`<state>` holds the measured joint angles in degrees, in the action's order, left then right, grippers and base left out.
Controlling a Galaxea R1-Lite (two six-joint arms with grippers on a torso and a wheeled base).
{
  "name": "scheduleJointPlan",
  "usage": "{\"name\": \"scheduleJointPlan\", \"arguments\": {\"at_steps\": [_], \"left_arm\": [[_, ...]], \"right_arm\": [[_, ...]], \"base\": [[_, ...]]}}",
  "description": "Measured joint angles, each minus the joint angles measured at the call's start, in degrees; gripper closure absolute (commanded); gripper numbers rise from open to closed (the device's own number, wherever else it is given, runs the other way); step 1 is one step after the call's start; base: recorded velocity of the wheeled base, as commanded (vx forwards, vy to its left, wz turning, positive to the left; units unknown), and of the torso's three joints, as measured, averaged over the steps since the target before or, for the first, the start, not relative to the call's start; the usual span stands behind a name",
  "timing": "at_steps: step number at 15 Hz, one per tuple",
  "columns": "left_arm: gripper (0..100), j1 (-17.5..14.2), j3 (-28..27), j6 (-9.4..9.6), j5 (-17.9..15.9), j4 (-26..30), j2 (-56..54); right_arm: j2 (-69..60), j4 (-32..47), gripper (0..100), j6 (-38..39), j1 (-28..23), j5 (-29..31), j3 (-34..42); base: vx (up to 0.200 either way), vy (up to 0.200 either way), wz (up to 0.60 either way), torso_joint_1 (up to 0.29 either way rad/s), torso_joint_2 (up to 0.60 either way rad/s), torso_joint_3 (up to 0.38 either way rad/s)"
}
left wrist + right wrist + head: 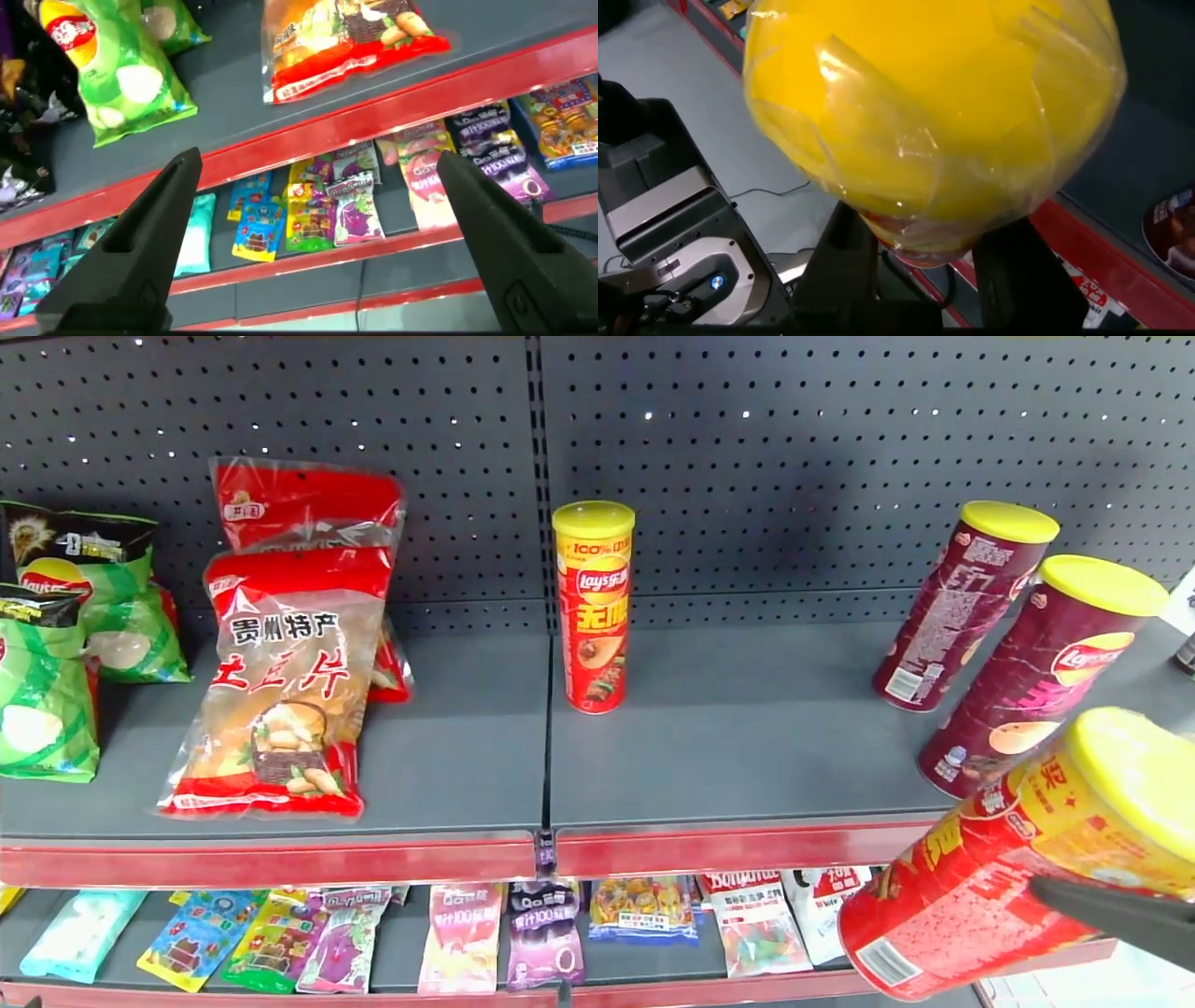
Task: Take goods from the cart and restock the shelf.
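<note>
I grip a red-and-yellow chip can in my right gripper at four o'clock, before the shelf edge, maroon cans standing just at its twelve; my left gripper hangs released.

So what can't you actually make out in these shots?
- Head view: the red can held by the right pincer runs off the right edge.
- Right wrist view: its yellow lid blocks most of the shelf behind.
- Head view: the green chip bags are cut by the left edge.
- Head view: the candy packets have tops hidden behind the red shelf lip.
</note>
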<state>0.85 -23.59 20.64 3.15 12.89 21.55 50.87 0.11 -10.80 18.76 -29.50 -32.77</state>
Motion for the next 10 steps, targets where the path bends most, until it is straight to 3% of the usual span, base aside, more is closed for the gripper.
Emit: {"name": "scheduleJointPlan", "arguments": {"at_steps": [4,6,10], "left_arm": [[0,0.5,-0.9,2.43,-1.9,0.0,1.4],[0,1.1,-3.4,2.34,-6.6,0.0,4.4],[0,2.0,-10.7,1.48,-11.5,-5.2,17.6]], "right_arm": [[-1.8,-0.2,100,-0.1,2.2,0.0,1.6],[-2.2,-0.4,100,-0.1,3.1,0.1,1.3],[-1.6,-0.4,100,0.0,3.3,0.2,-0.2]], "base": [[0.0,0.0,0.0,0.0,0.0,0.0],[0.0,0.0,0.0,0.0,0.0,0.0],[0.0,0.0,0.0,0.0,0.0,0.0]]}}
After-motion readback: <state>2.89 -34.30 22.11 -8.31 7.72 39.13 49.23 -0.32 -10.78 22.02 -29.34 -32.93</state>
